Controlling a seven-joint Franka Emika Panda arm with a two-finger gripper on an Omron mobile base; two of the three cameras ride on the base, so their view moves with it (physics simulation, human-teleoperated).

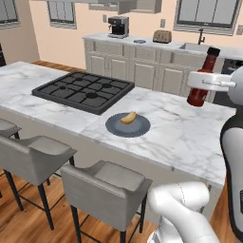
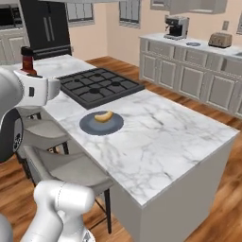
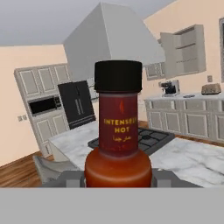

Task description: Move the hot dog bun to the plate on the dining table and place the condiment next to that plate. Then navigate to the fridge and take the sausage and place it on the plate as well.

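The hot dog bun (image 1: 128,117) lies on the plate (image 1: 115,127), middle of the frame, on the counter (image 1: 180,133). The jaws grip the hot sauce bottle (image 1: 202,81) in the air, upper right. Sausage comes later

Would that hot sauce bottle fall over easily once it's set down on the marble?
Probably somewhat: the hot sauce bottle is tall with a narrow neck, so a nudge could tip it. Its wide rounded base should help. Looks rigid, likely smooth, perhaps slippery in the gripper.

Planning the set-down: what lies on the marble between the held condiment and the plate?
Bare marble of the dining table; nothing lies between the condiment and the plate in the left base view.
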